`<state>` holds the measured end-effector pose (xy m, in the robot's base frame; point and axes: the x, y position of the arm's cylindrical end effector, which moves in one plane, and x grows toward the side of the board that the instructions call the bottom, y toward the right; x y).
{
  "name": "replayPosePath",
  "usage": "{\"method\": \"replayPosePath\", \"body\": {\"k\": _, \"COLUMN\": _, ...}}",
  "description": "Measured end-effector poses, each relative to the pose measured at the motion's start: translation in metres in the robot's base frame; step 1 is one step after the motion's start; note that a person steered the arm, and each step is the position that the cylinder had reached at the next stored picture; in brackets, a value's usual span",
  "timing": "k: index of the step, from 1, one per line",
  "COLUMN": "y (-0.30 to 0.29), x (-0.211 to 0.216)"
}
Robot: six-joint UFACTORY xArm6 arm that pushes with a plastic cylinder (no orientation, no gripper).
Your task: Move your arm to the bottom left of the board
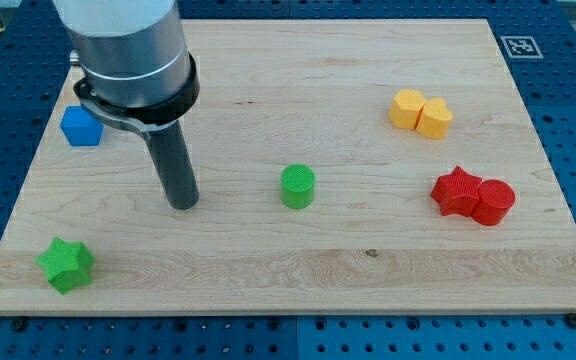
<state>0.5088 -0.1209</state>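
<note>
One tip [182, 203] mid-left | no claw visible | green star [66, 265] near board's [298, 280] bottom-left edge

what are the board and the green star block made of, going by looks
The board looks like pale wood with a smooth matte finish: grain streaks run lengthwise and a small dark knot shows. The green star block looks like plastic or foam: flat uniform colour, no grain, soft edges. Which of the two is unclear.

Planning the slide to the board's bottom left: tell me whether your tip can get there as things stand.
Probably yes. My tip rests on bare wood; the green star sits near that corner, down-left of it, so I'd likely have to skirt it.
</note>
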Motion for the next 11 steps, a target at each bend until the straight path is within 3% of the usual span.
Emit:
{"method": "replayPosePath", "body": {"k": 2, "y": -0.063, "x": 0.000}}
{"method": "replayPosePath", "body": {"k": 5, "y": -0.078, "x": 0.000}}
{"method": "replayPosePath", "body": {"k": 7, "y": -0.149, "x": 0.000}}
{"method": "replayPosePath", "body": {"k": 9, "y": -0.183, "x": -0.001}}
{"method": "replayPosePath", "body": {"k": 11, "y": -0.178, "x": 0.043}}
